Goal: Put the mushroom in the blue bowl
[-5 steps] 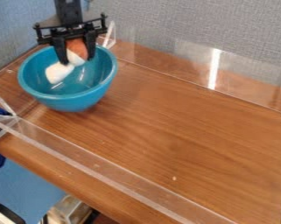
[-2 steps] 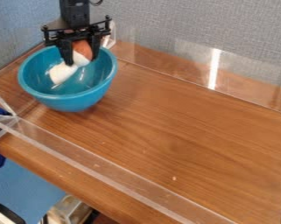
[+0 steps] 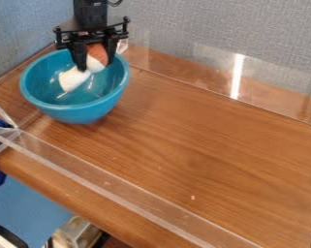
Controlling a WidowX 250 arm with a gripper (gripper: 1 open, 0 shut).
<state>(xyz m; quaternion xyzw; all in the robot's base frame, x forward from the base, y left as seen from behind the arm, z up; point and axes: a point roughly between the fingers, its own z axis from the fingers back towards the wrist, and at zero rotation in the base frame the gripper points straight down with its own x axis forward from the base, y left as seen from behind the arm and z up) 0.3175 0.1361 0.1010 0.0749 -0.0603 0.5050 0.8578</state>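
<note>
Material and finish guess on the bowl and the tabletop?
Blue bowl: probably plastic, smooth and semi-glossy; even turquoise colour, soft light sheen on the wall. Tabletop: wood or wood-look laminate, satin to glossy; warm brown surface with a bright reflected streak near the back. Real wood or laminate, can't tell from this view.

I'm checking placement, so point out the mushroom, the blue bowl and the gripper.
Mushroom (image 3: 96, 58): camera view, reddish-brown cap.
Blue bowl (image 3: 80, 113): camera view, outer front wall.
Gripper (image 3: 93, 56): camera view, between its fingertips.

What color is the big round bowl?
The bowl is shiny turquoise-blue, best seen in the camera view.
</note>
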